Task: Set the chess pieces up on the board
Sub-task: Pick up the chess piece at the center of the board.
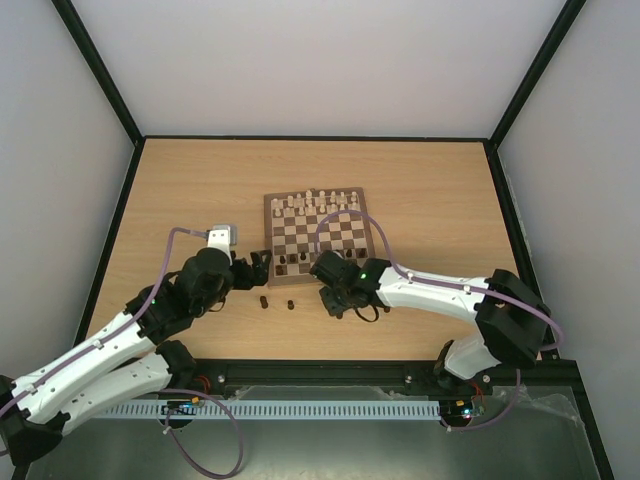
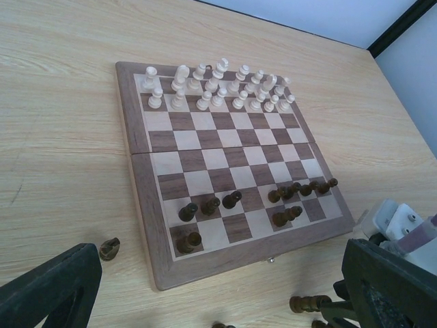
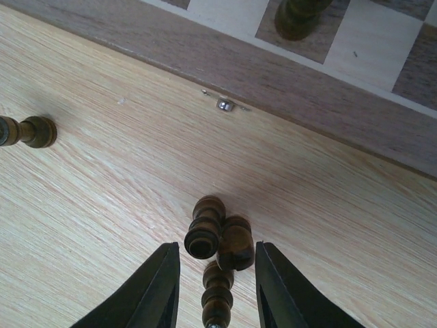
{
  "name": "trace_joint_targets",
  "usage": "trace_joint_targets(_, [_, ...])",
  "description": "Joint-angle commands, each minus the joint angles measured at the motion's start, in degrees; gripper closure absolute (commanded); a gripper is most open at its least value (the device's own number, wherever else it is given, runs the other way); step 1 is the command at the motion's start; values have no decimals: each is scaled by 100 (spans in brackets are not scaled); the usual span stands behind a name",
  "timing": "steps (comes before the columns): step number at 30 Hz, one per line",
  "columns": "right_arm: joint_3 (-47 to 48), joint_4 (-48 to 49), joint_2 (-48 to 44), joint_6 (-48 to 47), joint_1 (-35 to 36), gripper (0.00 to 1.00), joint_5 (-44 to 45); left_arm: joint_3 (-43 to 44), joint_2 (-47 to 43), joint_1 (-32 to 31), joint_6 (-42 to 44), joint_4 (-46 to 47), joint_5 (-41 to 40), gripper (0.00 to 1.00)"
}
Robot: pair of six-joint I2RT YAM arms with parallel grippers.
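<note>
Chess pieces point(image 2: 210, 205), dark, stand in part on the two near rows of the board point(image 2: 160, 225), several at its right standing close together; others lie off it on the tabletop point(image 2: 61, 137), one near the board's near left corner; three lie clustered between the fingers of the right gripper point(image 3: 217, 273), which are apart and grip nothing; one of these is cut off by the frame's lower edge; another at the left edge is half cropped; left gripper point(image 2: 218, 301) spread wide, holding nothing, at the board's front edge; pale pieces point(image 2: 219, 68) fill the two far rows; small metal clasp point(image 3: 225, 104) on the board's border, detail unclear.
</note>
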Motion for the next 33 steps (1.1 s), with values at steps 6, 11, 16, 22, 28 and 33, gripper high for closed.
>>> trace_joint_targets(6, [-77,-53,138,-21,91,69,-10,-115,119,-32,-46,231,-50,0])
trace_joint_targets(11, [-43,13,254,-52,100,70,-28,-141,170,-33,-50,285,-27,0])
trace_joint_targets(16, [5,38,368,-73,104,74,-10,-156,189,-27,-46,307,-31,1])
trace_joint_targets(22, [109,25,445,-119,102,77,16,-195,198,-27,-52,332,-31,0])
trace_joint_targets(28, [164,-6,463,-124,100,77,25,-223,194,-28,-46,332,-35,1])
trace_joint_targets(33, [146,-78,363,-85,100,74,67,-255,191,-35,-47,349,-39,0])
